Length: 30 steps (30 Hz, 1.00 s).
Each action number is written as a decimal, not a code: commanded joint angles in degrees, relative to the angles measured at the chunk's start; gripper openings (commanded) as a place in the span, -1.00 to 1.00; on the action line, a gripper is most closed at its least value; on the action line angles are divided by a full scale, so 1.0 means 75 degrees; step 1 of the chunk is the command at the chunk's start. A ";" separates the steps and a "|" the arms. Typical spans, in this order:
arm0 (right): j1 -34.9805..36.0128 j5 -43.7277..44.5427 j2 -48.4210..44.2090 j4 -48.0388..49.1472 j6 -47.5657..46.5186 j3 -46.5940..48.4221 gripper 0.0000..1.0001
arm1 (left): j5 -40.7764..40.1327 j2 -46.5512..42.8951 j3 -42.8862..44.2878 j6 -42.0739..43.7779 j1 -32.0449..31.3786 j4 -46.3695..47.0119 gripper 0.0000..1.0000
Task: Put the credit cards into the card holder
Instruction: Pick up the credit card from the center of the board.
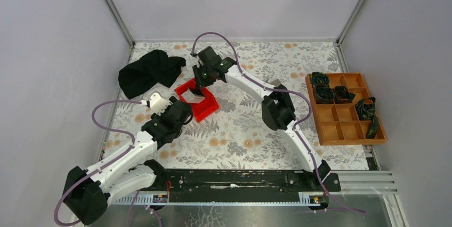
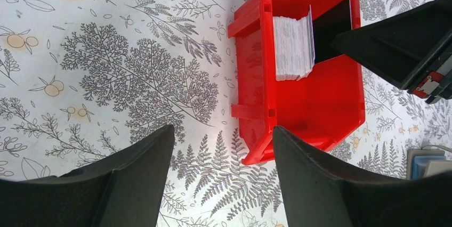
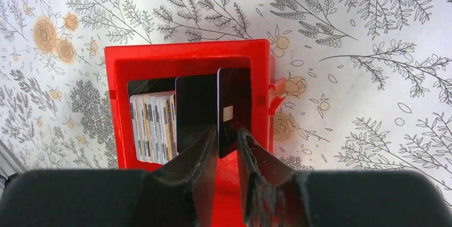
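Observation:
Several credit cards stand on edge in a red bin (image 3: 186, 51): a whitish stack (image 3: 153, 126) and a dark card (image 3: 195, 110) beside it. My right gripper (image 3: 226, 136) reaches into the bin and is closing on another dark card (image 3: 233, 107) with a chip. In the top view this gripper (image 1: 204, 80) is over the bin's far side. My left gripper (image 2: 224, 142) is open and empty, over the table at the bin's corner (image 2: 250, 72). The grey card holder (image 2: 429, 160) with a light blue card shows at the left wrist view's lower right edge.
A black cloth (image 1: 149, 72) lies at the back left. An orange compartment tray (image 1: 344, 126) with black items stands at the right. The table has a floral cover, with walls on three sides.

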 commanded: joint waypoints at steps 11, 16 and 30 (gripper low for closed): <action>0.0201 0.0887 -0.0269 0.0050 -0.0572 0.0248 -0.50 | -0.0182 0.0069 -0.0003 0.0104 -0.0050 0.0275 0.50; 0.0281 0.1018 -0.0035 0.0120 -0.0589 0.0471 -0.57 | -0.0219 0.0079 0.0002 0.0253 -0.0038 0.0362 0.51; 0.0454 0.1447 0.0133 0.0297 -0.0839 0.0692 -1.00 | -0.0082 0.0105 0.0056 0.0649 0.0140 0.0606 0.53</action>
